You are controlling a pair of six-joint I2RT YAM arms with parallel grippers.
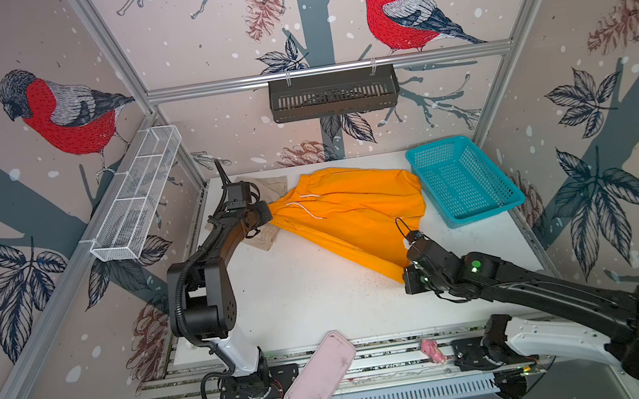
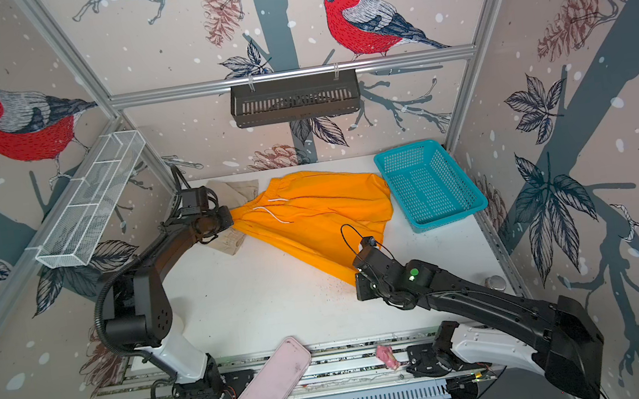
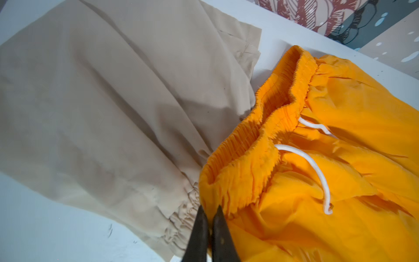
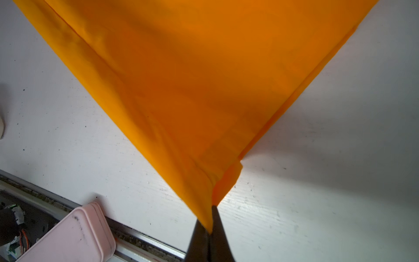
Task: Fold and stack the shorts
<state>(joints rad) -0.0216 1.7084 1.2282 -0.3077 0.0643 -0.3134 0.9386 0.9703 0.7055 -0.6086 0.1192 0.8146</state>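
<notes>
Left pincer (image 3: 209, 211) clamped tight on the waistband (image 3: 260, 136) of the orange shorts (image 1: 349, 213), right pincer (image 4: 211, 215) pinched shut on their hem corner (image 4: 226, 179), cloth low over the counter (image 1: 302, 303). Thin bites could've slipped, or dragged the beige shorts (image 3: 102, 102) alongside.

Orange shorts (image 1: 348, 209): spread mid-frame, pulled out diagonally, gathered waistband at left, white drawstring showing. Beige shorts (image 1: 270, 182): lying flat left of centre, edge under the orange waistband.
</notes>
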